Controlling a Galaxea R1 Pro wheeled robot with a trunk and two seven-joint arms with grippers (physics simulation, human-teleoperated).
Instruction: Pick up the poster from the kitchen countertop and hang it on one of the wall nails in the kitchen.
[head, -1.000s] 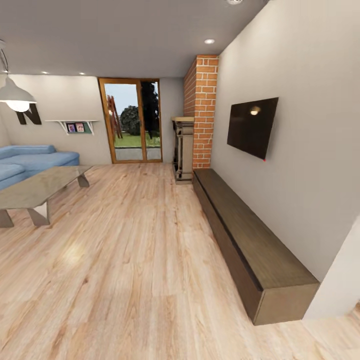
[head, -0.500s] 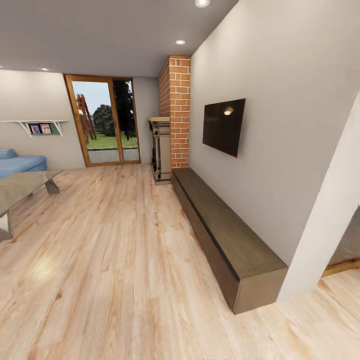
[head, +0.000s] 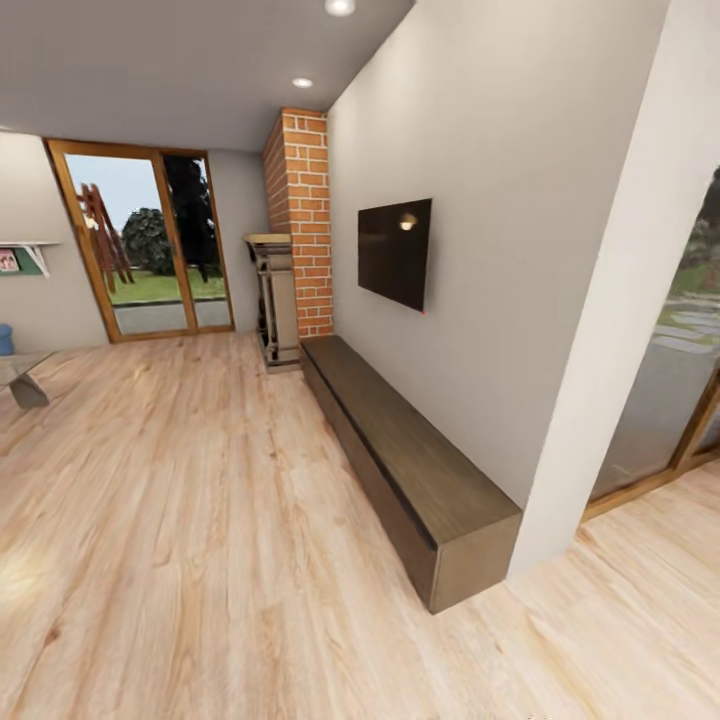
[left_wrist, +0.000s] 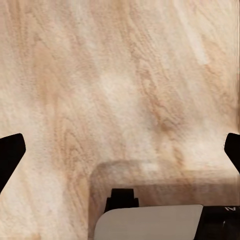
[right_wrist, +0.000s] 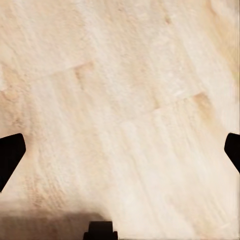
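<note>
I see a long dark bench (head: 420, 470) against the wall under a television (head: 395, 250), on wood floor (head: 180, 520). My left gripper (left_wrist: 120, 150) and right gripper (right_wrist: 120, 150) both hang spread wide, empty, over floorboards.

Left gripper (left_wrist: 120, 150): two dark fingertips (left_wrist: 10, 152) at opposite edges of the left wrist view, spread wide, nothing between them. Pointed straight down at wooden floor (left_wrist: 125, 75) (planks fill the gap between the fingers). Behind the fingers, a pale grey and black part of the robot's own body (left_wrist: 150, 220), lying below the gripper.

Right gripper (right_wrist: 120, 150): same pose, dark fingertips (right_wrist: 10, 152) far apart at either edge of the right wrist view, gap bare, aimed down at the floor. Small black piece of the robot (right_wrist: 100, 231) just behind the fingers, its shape too cropped to tell.
</note>
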